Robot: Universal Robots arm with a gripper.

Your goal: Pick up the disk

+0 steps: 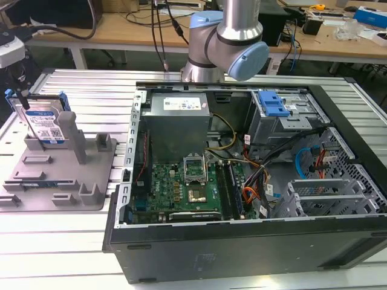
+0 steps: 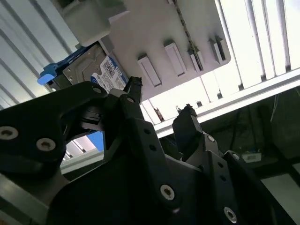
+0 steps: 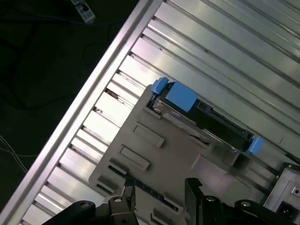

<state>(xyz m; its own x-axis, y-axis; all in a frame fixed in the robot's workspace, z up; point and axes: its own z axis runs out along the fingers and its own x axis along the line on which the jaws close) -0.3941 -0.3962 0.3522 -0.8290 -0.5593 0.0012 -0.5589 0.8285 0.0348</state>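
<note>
The disk (image 1: 43, 124) stands upright on its edge in the grey fixture (image 1: 91, 163) at the exterior view's left. Its white-and-blue label faces the camera and blue rails run along its sides. In the first wrist view the disk (image 3: 201, 117) is seen edge-on from above, slotted into the fixture (image 3: 154, 159). My gripper (image 3: 159, 190) hangs over the fixture's low blocks, a short way from the disk. In the second wrist view the gripper (image 2: 161, 101) is open, and the disk (image 2: 101, 75) lies beyond its black fingers (image 2: 133, 89). Nothing sits between them.
An open computer case (image 1: 338, 241) takes up the middle and the exterior view's right, with its motherboard (image 1: 181, 181) and a blue-latched drive cage (image 1: 272, 106). The arm's base (image 1: 227, 36) rises behind it. The ribbed metal table (image 1: 60, 241) ends close beside the fixture.
</note>
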